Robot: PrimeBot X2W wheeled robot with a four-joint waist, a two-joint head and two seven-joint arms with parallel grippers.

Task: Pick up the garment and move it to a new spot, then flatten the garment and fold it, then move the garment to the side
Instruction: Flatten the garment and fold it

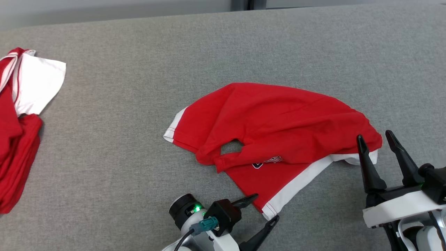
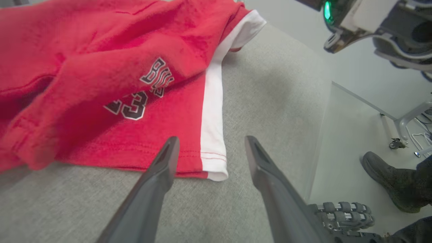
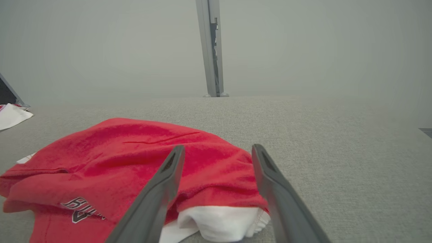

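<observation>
The garment (image 1: 278, 118) is a red piece with white trim and a dark printed logo, lying crumpled in the middle of the grey table. My left gripper (image 1: 266, 208) is open at its near corner; in the left wrist view (image 2: 210, 141) its fingers straddle the white-edged corner (image 2: 214, 158) without closing on it. At the garment's right end my right gripper (image 1: 374, 137) is open too. The right wrist view (image 3: 218, 150) has its fingers on either side of the folded red and white end (image 3: 222, 216).
A pile of other red and white garments (image 1: 17, 122) lies at the table's left edge. The grey table (image 1: 139, 69) stretches wide behind the garment. Past the table's right edge, a person's shoe (image 2: 391, 180) rests on the floor.
</observation>
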